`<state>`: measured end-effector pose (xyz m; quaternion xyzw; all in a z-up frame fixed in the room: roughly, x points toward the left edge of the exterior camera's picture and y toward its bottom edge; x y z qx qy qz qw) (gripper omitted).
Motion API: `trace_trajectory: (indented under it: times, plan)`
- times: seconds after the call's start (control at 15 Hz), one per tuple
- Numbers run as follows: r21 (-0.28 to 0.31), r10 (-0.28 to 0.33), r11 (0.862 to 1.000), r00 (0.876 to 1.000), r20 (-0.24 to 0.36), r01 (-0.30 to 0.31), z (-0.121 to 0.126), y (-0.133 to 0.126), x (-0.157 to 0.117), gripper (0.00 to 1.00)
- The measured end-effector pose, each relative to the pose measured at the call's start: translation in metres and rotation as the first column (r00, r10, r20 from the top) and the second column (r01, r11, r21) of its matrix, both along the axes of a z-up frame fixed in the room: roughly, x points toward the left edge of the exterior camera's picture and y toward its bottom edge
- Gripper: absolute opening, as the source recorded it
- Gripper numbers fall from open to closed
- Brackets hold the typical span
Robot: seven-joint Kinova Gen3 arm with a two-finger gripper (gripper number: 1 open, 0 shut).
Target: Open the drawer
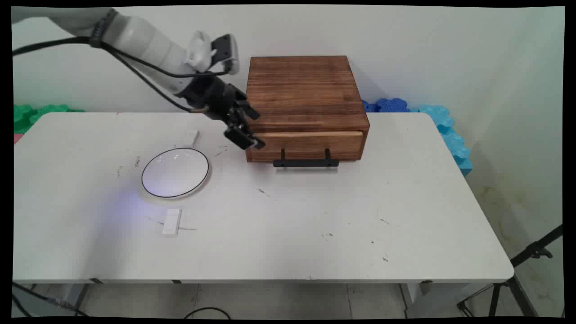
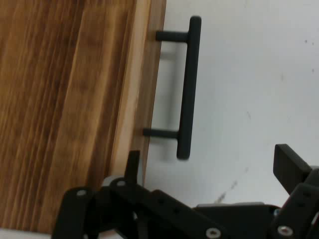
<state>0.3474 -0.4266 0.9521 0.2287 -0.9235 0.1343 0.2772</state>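
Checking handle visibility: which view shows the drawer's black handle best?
Hand view: the handle fills the frame, with both posts and the bar clear against the white table, the open pincer just below it. Main view shows the whole handle too, but small, low on the wooden box.

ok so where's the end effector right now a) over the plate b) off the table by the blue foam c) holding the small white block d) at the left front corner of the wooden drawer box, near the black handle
d, the end effector hangs open at the left front corner of the wooden drawer box, with the black handle just ahead of it in the hand view.
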Motion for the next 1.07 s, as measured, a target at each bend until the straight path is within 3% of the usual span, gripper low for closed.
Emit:
trace_trajectory:
  times: [0.53, 1.07]
  plan:
    - [-0.008, -0.006, 1.000, 1.000, 0.020, 0.006, -0.020, -0.017, -0.058, 1.00]
    - [-0.004, 0.000, 1.000, 0.999, 0.038, 0.000, -0.048, -0.027, -0.088, 1.00]
